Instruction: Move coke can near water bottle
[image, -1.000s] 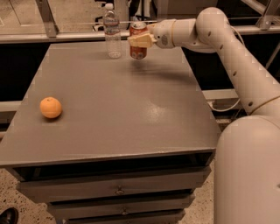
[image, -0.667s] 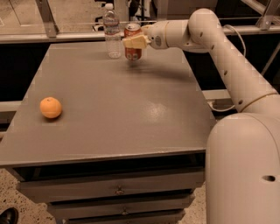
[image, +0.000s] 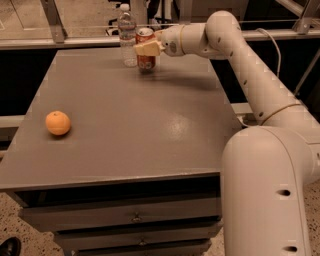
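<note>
The red coke can (image: 146, 62) stands upright at the far edge of the grey table (image: 125, 125), just right of the clear water bottle (image: 128, 37) with a white cap. Can and bottle are almost touching. My gripper (image: 145, 48) reaches in from the right and is opening on the coke can around its middle; one cream finger (image: 149, 48) crosses the can's front. The can's base looks to be at or very near the table top.
A round orange (image: 58, 123) lies at the table's left side. The table has drawers (image: 135, 217) at the front. My white arm (image: 260, 85) runs along the right edge. A railing (image: 75, 41) stands behind the table.
My gripper has carried the coke can to the left, closer to the water bottle. The orange and the bottle have not moved.
</note>
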